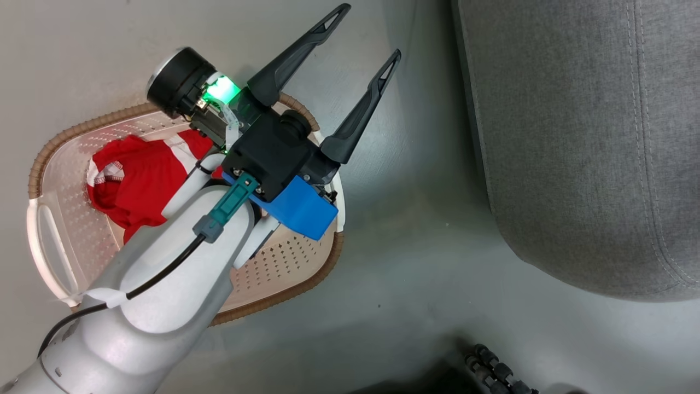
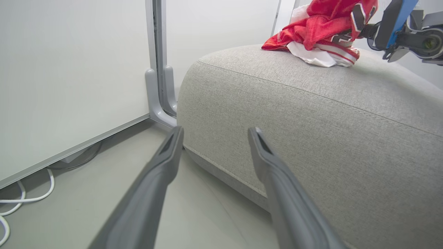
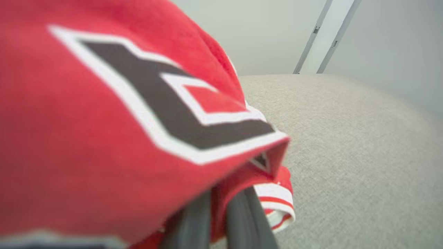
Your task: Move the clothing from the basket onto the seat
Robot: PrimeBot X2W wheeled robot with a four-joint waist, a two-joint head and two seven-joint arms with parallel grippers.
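Observation:
One red piece of clothing [image 1: 136,180] lies bunched in the cream perforated basket [image 1: 290,262] on the floor, partly hidden under my left forearm. My left gripper [image 1: 371,31] hangs open and empty above the basket's far rim. In the left wrist view the left gripper [image 2: 215,130] points at the side of the grey seat [image 2: 311,121]. A second red garment [image 2: 318,27] rests on top of the seat, with my right gripper [image 2: 367,29] shut on it. In the right wrist view this garment [image 3: 104,121] drapes over the right gripper [image 3: 221,207] above the seat [image 3: 346,138].
The seat [image 1: 574,137] stands to the right of the basket across a strip of grey floor [image 1: 426,219]. A white wall panel with a grey post [image 2: 157,69] stands beside the seat, and white cables [image 2: 20,200] lie at its foot. A black ribbed object [image 1: 497,372] lies at the bottom edge.

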